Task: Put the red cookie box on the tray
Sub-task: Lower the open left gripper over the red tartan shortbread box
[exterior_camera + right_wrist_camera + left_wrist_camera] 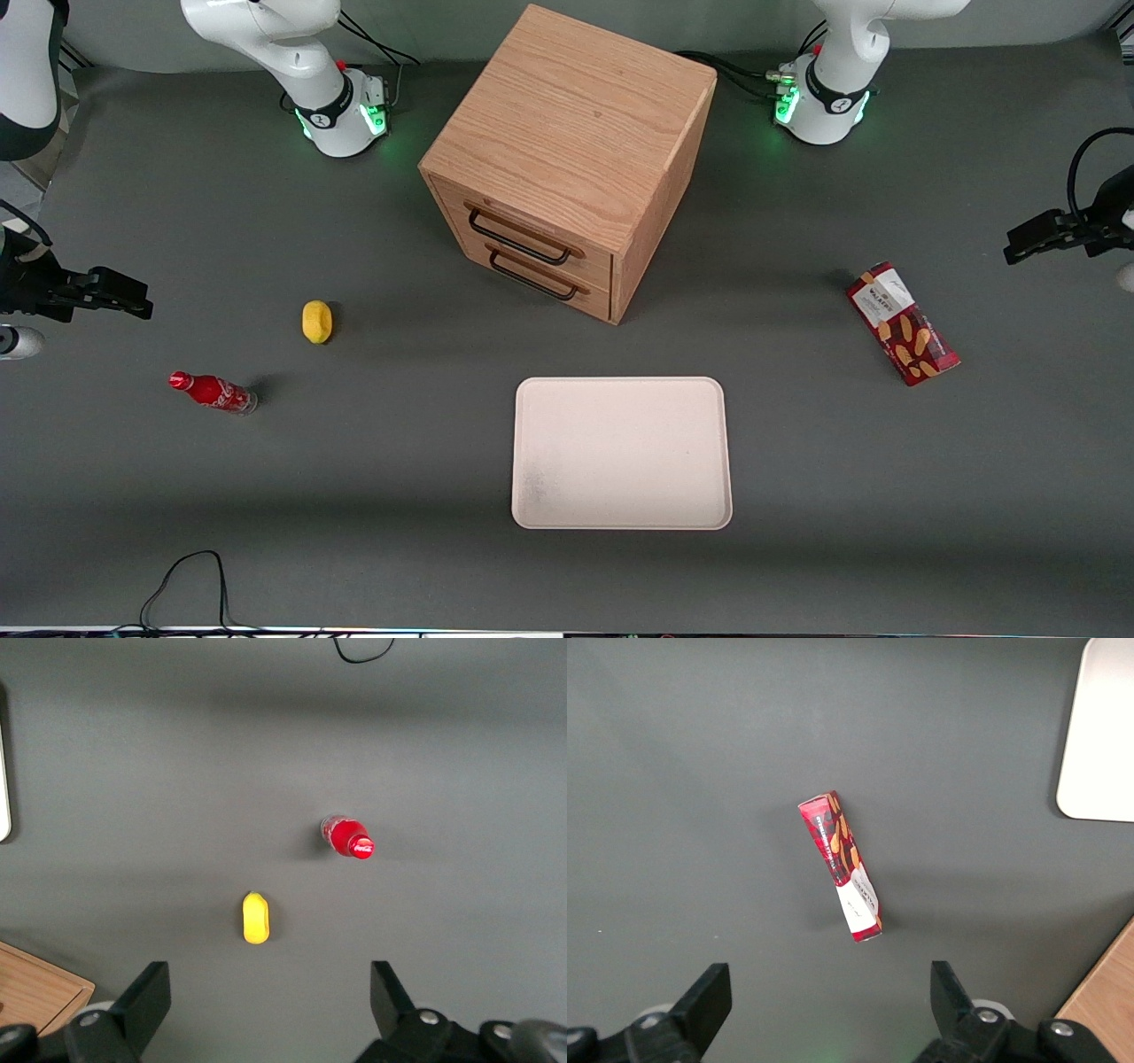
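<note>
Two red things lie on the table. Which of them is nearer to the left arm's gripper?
The long dark-red cookie box with pictured biscuits; the open gripper hangs above it. The small red soda bottle lies toward the parked arm's end.

We see the parked arm's gripper (267, 974) with its black fingers (146, 1001) wide apart over the gray table (461, 744). A yellow thing, maybe a lemon (256, 918), lies just ahead of the gap between them. A red soda bottle (348, 837) lies farther out. A wooden corner (35, 985) sits beside one finger, and the tray (3, 797) edge shows farther from it.
</note>
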Controlling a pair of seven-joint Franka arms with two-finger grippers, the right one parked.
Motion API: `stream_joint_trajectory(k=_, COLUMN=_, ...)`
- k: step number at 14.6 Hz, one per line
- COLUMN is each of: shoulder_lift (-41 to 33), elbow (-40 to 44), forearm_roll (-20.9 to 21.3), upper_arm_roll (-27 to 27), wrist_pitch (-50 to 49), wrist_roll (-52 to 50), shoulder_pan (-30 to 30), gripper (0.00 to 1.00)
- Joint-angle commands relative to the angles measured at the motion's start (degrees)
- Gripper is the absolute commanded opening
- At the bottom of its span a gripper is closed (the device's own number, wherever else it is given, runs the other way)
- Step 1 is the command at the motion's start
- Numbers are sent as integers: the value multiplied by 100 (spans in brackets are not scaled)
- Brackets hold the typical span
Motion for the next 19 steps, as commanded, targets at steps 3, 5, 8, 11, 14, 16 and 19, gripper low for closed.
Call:
stream_joint_trajectory(k=3, shoulder_lift=92, elbow=41, forearm_roll=-5, upper_arm_roll=-17, wrist_pitch=-45, wrist_roll=259, shoulder_pan=-5, gripper=100)
stream_joint_trajectory(k=5, shoulder_lift=215, elbow=-352, forearm_roll=4, upper_arm_roll=-8, wrist_pitch=278, wrist_roll=260, shoulder_pan=-5, gripper=100)
stream_joint_trajectory(k=8, shoulder_lift=171, elbow=-1485, forearm_roll=-109, upper_arm_roll=27, wrist_pitch=1384, wrist_roll=24, shoulder_pan=30, gripper=100)
stream_joint_trajectory(k=11, shoulder_lift=250, elbow=-2487, forearm_roll=-444, upper_arm_roll=142, wrist_pitch=2526, wrist_roll=-879, shoulder_pan=66, gripper=100)
stream_joint_trajectory(k=14, shoulder_lift=530, elbow=-3166, forearm_roll=-453, upper_arm_roll=150, wrist_pitch=3556, wrist_roll=-1540, shoulder_pan=31, gripper=100)
stream_joint_trajectory(k=16, shoulder_lift=768, elbow=-3509, forearm_roll=-453, upper_arm_roll=150, wrist_pitch=4241, wrist_roll=-1700, shoulder_pan=4, gripper=100)
stream_joint_trajectory(k=19, shoulder_lift=1207, elbow=-3642, forearm_roll=-470, upper_arm_roll=168, wrist_pitch=4806, wrist_roll=-1709, shoulder_pan=-5, gripper=99)
